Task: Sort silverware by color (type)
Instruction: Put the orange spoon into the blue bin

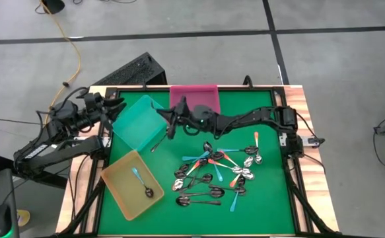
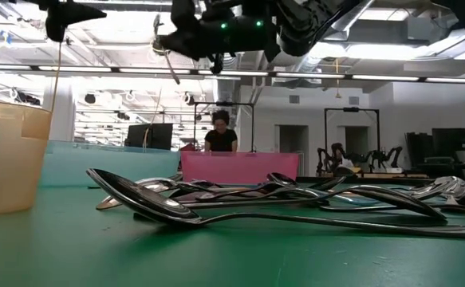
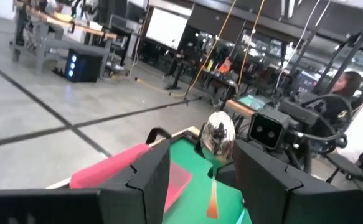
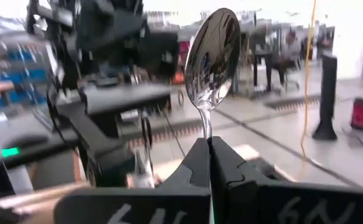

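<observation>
The right gripper [image 1: 172,120] pinches a dark all-metal spoon [image 1: 158,143] beside the teal plastic tray [image 1: 138,123], handle slanting toward its near corner; the left gripper [image 1: 117,104], part open, holds nothing at the tray's far edge.

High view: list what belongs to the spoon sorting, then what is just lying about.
Part of the job:
- spoon pile
- spoon in yellow tray
- teal tray
- pink tray
- left tool, empty, and right tool, shut on a spoon

Lying about:
- black computer case
- yellow cable
</observation>
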